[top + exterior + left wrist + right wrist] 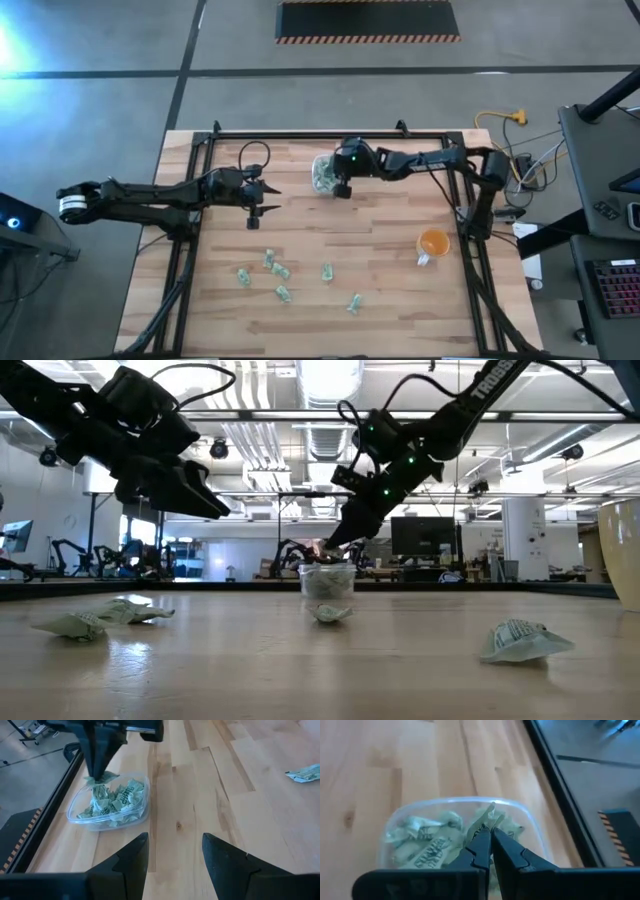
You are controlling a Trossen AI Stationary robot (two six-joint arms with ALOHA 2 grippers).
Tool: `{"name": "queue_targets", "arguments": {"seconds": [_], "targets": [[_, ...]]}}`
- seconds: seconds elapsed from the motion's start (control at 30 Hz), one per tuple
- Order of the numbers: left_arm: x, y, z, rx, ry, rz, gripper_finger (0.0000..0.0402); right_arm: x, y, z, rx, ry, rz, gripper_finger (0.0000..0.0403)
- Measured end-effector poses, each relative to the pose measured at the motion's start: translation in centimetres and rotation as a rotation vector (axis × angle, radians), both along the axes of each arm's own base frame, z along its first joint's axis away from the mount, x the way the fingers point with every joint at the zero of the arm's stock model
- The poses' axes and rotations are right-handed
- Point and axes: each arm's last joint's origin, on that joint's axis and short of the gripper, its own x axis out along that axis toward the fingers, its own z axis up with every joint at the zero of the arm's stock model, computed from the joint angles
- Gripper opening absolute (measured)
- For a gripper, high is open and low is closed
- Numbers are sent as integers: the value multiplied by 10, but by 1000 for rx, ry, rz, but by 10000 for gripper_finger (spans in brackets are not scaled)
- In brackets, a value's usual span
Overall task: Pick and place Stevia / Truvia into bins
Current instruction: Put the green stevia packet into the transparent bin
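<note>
Right gripper [490, 840] hangs directly over the bin [324, 176], fingers clamped on a packet [102, 778] whose free end points down into it. Left gripper [174, 851], fingers apart and empty, is nearer the loose packets [281, 272] on the table [380, 280].

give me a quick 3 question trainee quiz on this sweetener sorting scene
1. True or false: the right gripper is shut on a packet above the clear tub.
2. Which gripper is open with nothing in it: A) left B) right?
3. Fill in: the orange cup stands on the ____ arm's side of the table.

Key: 1 true. 2 A, the left gripper hovers open over bare wood. 3 right.
</note>
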Motion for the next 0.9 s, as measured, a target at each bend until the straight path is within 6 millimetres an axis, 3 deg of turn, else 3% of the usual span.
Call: {"name": "queue_targets", "arguments": {"seconds": [0.43,0.67,0.9], "targets": [[1,0,1,6,-20,0,169,9,-8,-34,13,50,29,9],[0,0,0,5,-15,0,169,14,-10,-33,16,40,22,10],[0,0,0,5,-14,0,169,13,-8,-33,45,56,8,64]]}}
